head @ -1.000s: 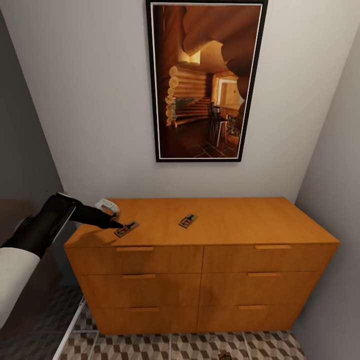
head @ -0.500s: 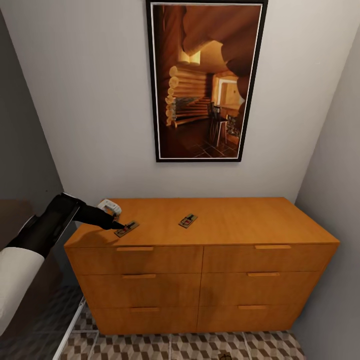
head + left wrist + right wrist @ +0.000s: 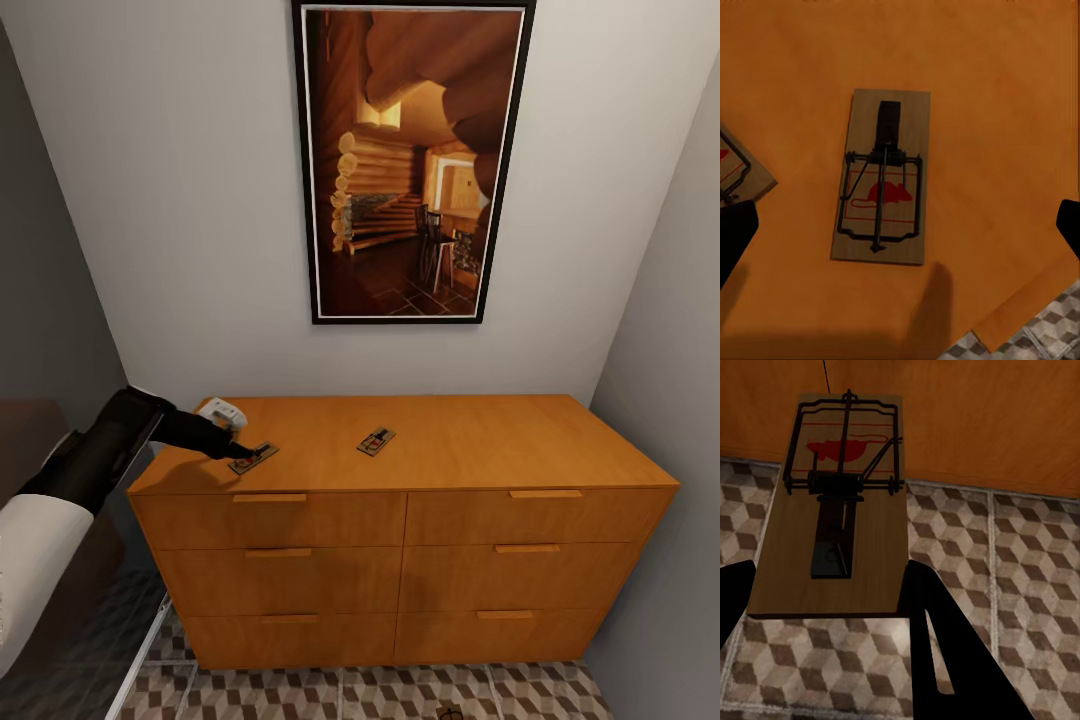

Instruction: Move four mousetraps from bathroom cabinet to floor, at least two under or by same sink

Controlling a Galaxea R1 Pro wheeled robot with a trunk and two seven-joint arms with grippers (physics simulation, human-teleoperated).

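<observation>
**Left arm hovering over a trap on the dresser, right one already carrying one**

From the head view, the left gripper (image 3: 240, 452) sits right over a mousetrap (image 3: 254, 458) near the left front edge of the cabinet (image 3: 440, 520) top. A second mousetrap (image 3: 376, 441) lies flat further along the top, well apart from the first.

The left wrist view looks straight down on that trap (image 3: 882, 177), with the fingers (image 3: 735, 236) spread wide on either side, not touching it. Another trap's corner (image 3: 739, 174) pokes in just beside it.

In the right wrist view, the right gripper (image 3: 825, 600) is pinching a mousetrap (image 3: 832, 510) by one end, held above the bathroom floor (image 3: 1020, 555) in front of the dresser.
</observation>
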